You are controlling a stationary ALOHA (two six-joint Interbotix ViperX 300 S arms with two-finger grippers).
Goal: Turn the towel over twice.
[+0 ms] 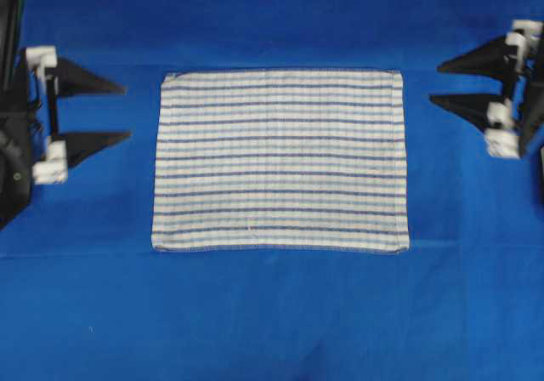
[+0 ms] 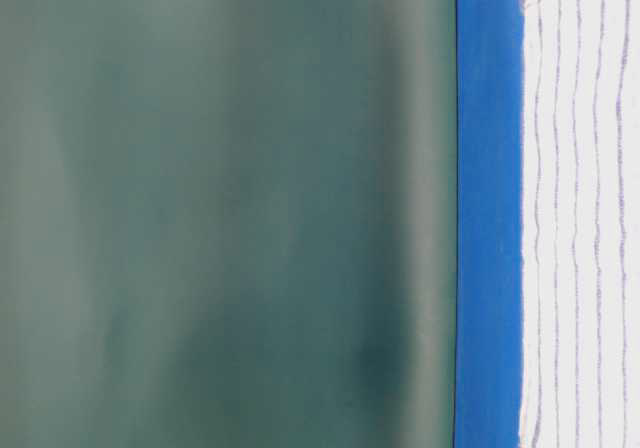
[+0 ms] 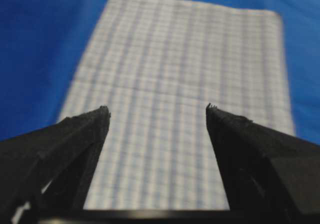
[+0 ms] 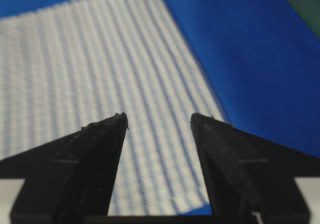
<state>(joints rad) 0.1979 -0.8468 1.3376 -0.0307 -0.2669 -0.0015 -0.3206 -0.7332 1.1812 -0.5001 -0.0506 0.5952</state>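
The towel (image 1: 280, 160) lies flat at the middle of the blue-covered counter (image 1: 272, 321). It looks light and limp, best pinched at its hemmed edges. The left end effector (image 1: 127, 109) at 9 o'clock and the right end effector (image 1: 433, 83) at 3 o'clock both gape, empty.
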